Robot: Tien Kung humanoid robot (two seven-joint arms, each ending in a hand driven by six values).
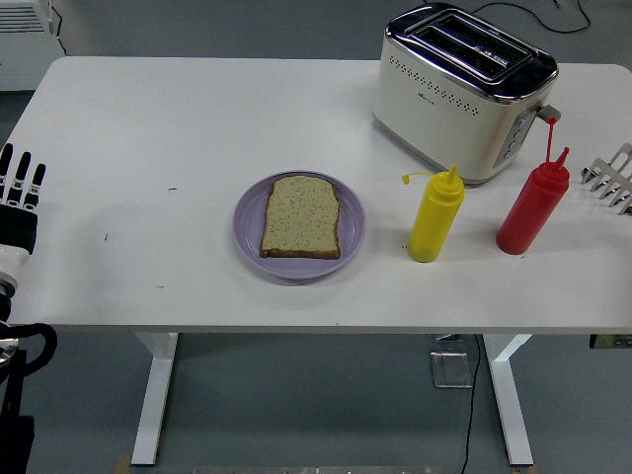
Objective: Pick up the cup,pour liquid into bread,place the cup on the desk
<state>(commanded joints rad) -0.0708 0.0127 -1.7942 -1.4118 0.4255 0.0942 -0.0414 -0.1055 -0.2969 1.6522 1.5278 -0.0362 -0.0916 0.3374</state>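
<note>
No cup stood on the white worktop (148,118); the pourable things were two squeeze bottles, both upright on the right half.

Nearest, at the left edge, the left hand (20,193) rested with its fingers straight and slightly spread, holding nothing. The bottles lay well to its right, past the plate, so it was the poorly placed hand. The right hand (610,178) was out of view, but it seemed the likelier one to reach.

The bread (301,217), a flat, speckled, porous slice, lay on a smooth lilac plate (352,232). The yellow bottle (435,219), soft glossy plastic with a cone nozzle, stood between plate and red bottle. Farthest sat a cream toaster (464,89) with a chrome top.
</note>
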